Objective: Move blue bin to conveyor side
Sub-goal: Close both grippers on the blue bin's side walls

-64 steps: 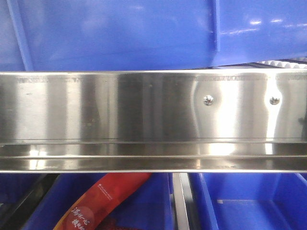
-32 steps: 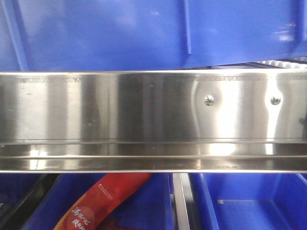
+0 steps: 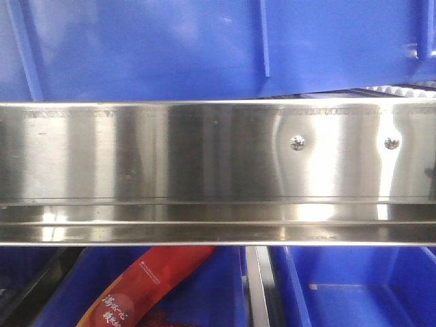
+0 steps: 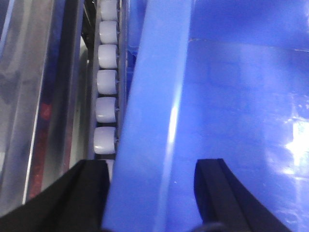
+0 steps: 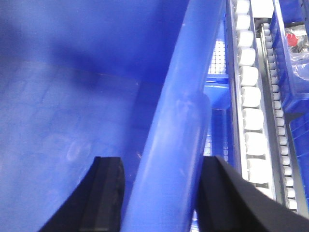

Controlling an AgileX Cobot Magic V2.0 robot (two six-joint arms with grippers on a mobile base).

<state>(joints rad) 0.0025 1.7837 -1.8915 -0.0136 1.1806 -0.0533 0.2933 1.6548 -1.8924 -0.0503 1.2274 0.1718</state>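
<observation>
The blue bin (image 3: 150, 48) fills the top of the front view, its ribbed wall standing behind the steel rail. In the left wrist view my left gripper (image 4: 149, 193) straddles the bin's thick rim (image 4: 154, 111), one black finger on the outside and one inside, both against the rim. In the right wrist view my right gripper (image 5: 161, 193) is shut the same way on the opposite rim (image 5: 183, 106), with the bin's bare floor (image 5: 58, 106) to its left. The conveyor side is in view in both wrist views. Neither gripper shows in the front view.
A shiny stainless-steel rail (image 3: 218, 170) with two screws crosses the front view. Below it stand more blue bins, one holding a red packet (image 3: 150, 286). Rows of white rollers (image 4: 106, 82) (image 5: 251, 111) run beside the bin. Small blue trays with parts (image 5: 294, 48) lie at the far right.
In the front view the bin's wall slid to the left: its vertical rib went from right of centre toward the middle, and another rib came in at the right edge. It has barely moved since.
</observation>
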